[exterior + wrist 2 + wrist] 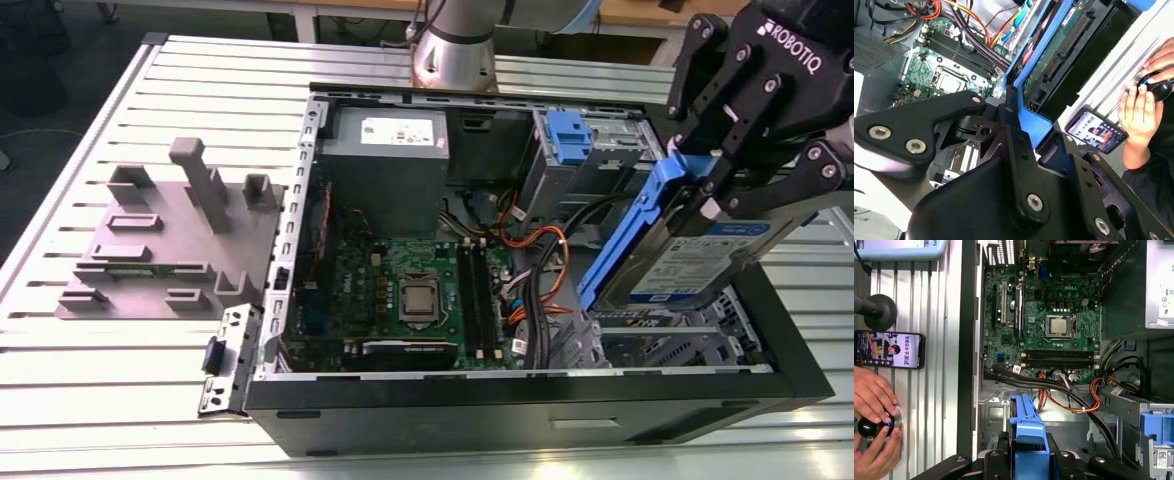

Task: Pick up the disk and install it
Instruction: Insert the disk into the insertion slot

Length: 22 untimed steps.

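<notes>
Currently held: disk (694,262), clamped at its blue rail (625,240) by the tool (714,192).
Tilt: steep, above the open drive cage (667,335), seemingly for sliding in.

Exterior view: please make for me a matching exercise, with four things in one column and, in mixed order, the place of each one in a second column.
Things
1. the disk
2. grey fixture plate
3. processor
4. grey box with white sticker

Places
A. in a corner of the computer case, beyond the motherboard
B. in the middle of the green motherboard
C. held tilted in the gripper, over one end of the case
D. on the slatted table, outside the case, at the exterior view's left

Pairs: 1-C, 2-D, 3-B, 4-A.
</notes>
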Each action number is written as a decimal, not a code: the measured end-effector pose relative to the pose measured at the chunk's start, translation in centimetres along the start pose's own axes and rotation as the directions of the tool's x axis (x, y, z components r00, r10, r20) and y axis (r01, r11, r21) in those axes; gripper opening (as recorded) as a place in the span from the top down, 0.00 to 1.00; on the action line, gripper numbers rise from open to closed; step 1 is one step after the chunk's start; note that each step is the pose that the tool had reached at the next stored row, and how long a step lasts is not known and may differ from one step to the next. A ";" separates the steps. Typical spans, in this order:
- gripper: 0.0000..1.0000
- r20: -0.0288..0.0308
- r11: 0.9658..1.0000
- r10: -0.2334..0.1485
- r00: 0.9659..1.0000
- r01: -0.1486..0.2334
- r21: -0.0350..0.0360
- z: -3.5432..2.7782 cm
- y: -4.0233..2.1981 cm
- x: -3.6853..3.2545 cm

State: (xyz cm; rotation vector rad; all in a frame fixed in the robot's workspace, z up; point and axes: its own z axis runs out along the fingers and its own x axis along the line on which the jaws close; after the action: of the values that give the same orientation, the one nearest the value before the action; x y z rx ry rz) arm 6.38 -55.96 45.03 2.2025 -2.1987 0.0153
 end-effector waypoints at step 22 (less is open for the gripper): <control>0.64 0.000 1.000 0.000 1.000 0.000 0.000 0.55 -1.26 0.00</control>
State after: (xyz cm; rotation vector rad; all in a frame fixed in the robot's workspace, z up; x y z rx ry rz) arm 7.63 -55.97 44.45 2.2026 -2.1987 0.0152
